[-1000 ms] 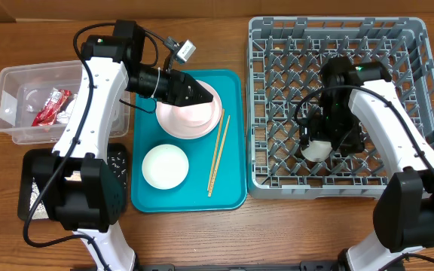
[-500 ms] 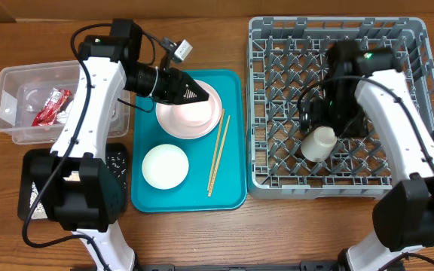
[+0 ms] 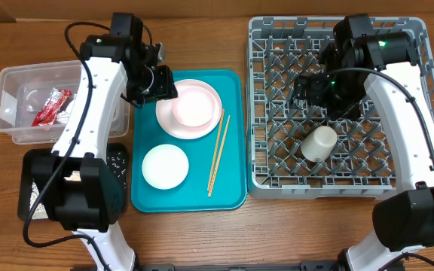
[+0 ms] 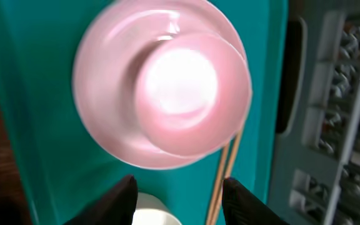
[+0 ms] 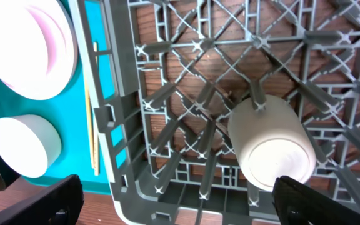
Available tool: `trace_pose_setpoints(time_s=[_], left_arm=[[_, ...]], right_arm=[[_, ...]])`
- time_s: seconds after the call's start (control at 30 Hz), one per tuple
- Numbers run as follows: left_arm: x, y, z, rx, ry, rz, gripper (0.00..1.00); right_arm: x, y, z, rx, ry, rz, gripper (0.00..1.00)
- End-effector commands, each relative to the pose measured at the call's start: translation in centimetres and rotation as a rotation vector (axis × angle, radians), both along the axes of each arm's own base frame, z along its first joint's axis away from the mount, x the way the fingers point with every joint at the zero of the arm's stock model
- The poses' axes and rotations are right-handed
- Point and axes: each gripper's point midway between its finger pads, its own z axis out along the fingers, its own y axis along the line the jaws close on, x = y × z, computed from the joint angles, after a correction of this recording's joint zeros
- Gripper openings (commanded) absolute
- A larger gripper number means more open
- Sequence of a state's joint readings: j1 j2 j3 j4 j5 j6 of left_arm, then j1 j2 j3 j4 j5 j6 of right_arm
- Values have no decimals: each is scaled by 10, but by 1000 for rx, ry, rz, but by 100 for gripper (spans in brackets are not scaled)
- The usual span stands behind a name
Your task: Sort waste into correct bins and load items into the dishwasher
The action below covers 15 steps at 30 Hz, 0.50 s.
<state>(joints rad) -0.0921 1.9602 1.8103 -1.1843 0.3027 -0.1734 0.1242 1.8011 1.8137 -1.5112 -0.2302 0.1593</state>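
A pale-pink bowl (image 3: 192,107) sits in a pale-pink plate (image 3: 173,124) at the back of the teal tray (image 3: 232,197). It fills the left wrist view (image 4: 189,94). My left gripper (image 3: 163,84) hangs open and empty over the plate's left edge (image 4: 183,203). A white bowl (image 3: 164,165) and the wooden chopsticks (image 3: 218,153) also lie on the tray. The small white cup (image 3: 319,143) lies on its side among the pegs of the grey dish rack (image 3: 409,181). My right gripper (image 3: 313,89) is open and empty above the cup (image 5: 274,140).
The clear tub (image 3: 10,83) at the far left holds the red wrapper (image 3: 51,105) and a pale wad beside it. The black tray (image 3: 117,164) with beige crumbs lies at the front left, partly hidden by the left arm's base.
My right gripper has let go of the cup, which now lies in the rack, and has moved back and up. My left gripper has drawn back leftward from the pink bowl.
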Motion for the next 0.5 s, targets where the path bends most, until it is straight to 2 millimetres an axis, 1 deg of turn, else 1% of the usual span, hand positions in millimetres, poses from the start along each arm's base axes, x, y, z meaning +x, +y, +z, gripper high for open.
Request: trace_pose_setpoints(time_s=[0.0, 0.13, 0.23, 0.3, 0.47], left_arm=[[7, 11, -14, 101, 12, 100, 47], [13, 12, -22, 134, 6, 120, 50], [15, 8, -34, 136, 28, 116, 50], [15, 5, -47, 141, 53, 109, 50], [13, -1, -87, 137, 143, 96, 49]], right_arm=[[2, 2, 4, 16, -18, 4, 100], [4, 2, 5, 17, -24, 4, 100], [4, 2, 5, 17, -24, 4, 100], [4, 2, 5, 17, -24, 4, 100], [3, 2, 5, 17, -23, 4, 100]])
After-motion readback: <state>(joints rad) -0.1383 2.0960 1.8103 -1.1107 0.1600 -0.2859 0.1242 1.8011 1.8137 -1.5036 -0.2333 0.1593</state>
